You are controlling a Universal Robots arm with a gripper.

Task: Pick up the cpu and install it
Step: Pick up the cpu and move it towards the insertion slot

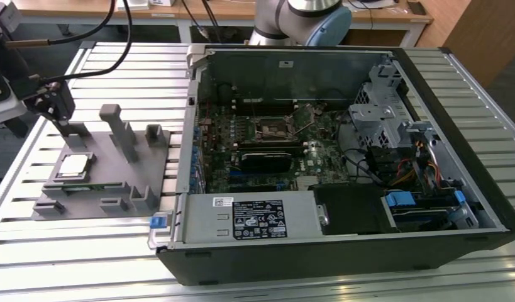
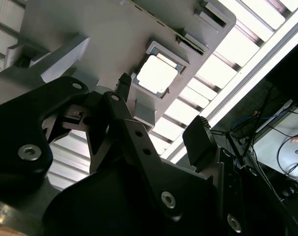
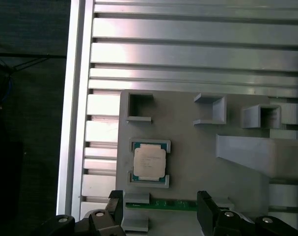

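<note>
Slatted table (image 1: pixel 114 63): hand (image 3: pixel 160 200) spread near cpu (image 3: pixel 149 162) in gray fixture (image 3: pixel 198 157) (exterior view adds open computer case (image 1: pixel 324 264)).

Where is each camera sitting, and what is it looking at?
Exterior view: off the arm, high up, looking down on the open computer and the grey holder; shows the arm and gripper.
First wrist view: on the arm, looking straight down on the cpu; open fingertips show.
Second wrist view: on the arm, looking slantwise past the gripper's black body at the holder.
All three share the cpu in its holder.
</note>
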